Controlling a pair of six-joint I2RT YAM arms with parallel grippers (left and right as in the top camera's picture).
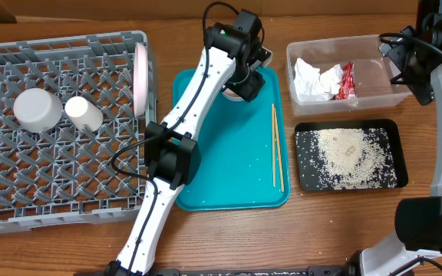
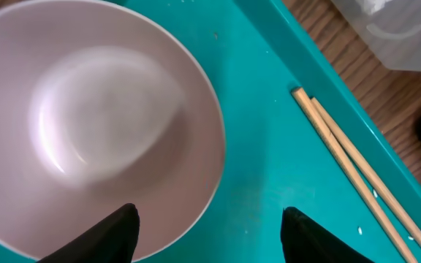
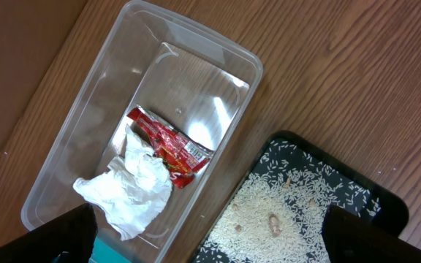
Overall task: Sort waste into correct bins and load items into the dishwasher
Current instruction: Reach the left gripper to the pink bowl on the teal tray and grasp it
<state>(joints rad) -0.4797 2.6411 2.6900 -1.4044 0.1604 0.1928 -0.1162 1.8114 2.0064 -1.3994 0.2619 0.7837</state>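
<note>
Overhead, the left gripper [image 1: 244,83] hangs over the far end of the teal tray [image 1: 236,176]. Left wrist: its jaws are part open and empty, astride the right rim of the bowl [image 2: 101,131]. This looks like the bowl-loading step, so next it should pinch the rim and carry the bowl left to the rack [image 1: 60,192]. Right wrist: the right gripper [image 3: 210,226] is wide and empty over the tub [image 3: 188,80].

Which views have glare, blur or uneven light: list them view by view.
Overhead: sharp and evenly lit throughout. Left wrist: the pink bowl is soft-focus, with a broad sheen inside. Right wrist: a bright glare patch on the clear tub floor, the rest crisp.
</note>
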